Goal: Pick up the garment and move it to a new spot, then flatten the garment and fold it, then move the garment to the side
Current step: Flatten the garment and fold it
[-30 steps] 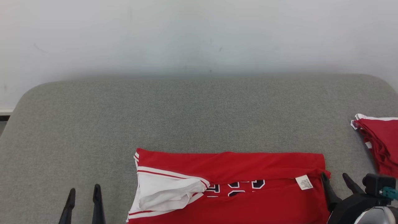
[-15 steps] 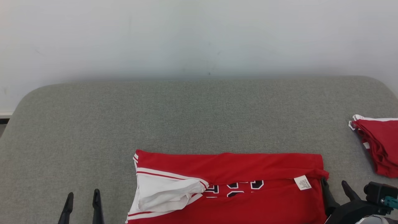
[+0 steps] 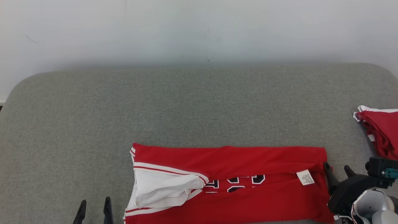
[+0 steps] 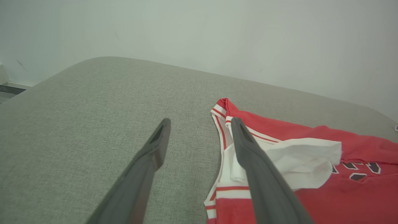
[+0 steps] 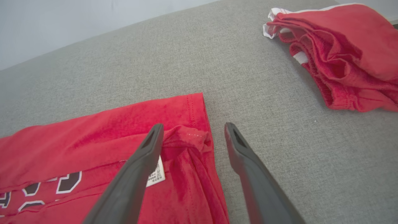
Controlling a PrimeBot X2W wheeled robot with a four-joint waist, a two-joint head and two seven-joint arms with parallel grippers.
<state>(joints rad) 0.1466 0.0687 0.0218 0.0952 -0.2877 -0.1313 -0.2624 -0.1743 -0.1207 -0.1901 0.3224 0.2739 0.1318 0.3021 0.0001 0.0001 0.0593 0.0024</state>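
Red garment (image 3: 248, 158) flat at near edge | grey cushion (image 3: 186, 102) stretches beyond

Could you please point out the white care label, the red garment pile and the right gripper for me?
white care label (image 3: 305, 177), head view, middle of the tag.
red garment pile (image 5: 342, 46), right wrist view, its top red layer.
right gripper (image 5: 193, 125), right wrist view, midway between its fingertips.

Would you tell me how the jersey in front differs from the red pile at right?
The jersey lies spread in a flat band; the red pile is bunched in rumpled layers. The jersey shows dark numerals and a white label; the red pile shows neither. Both are red with white trim.
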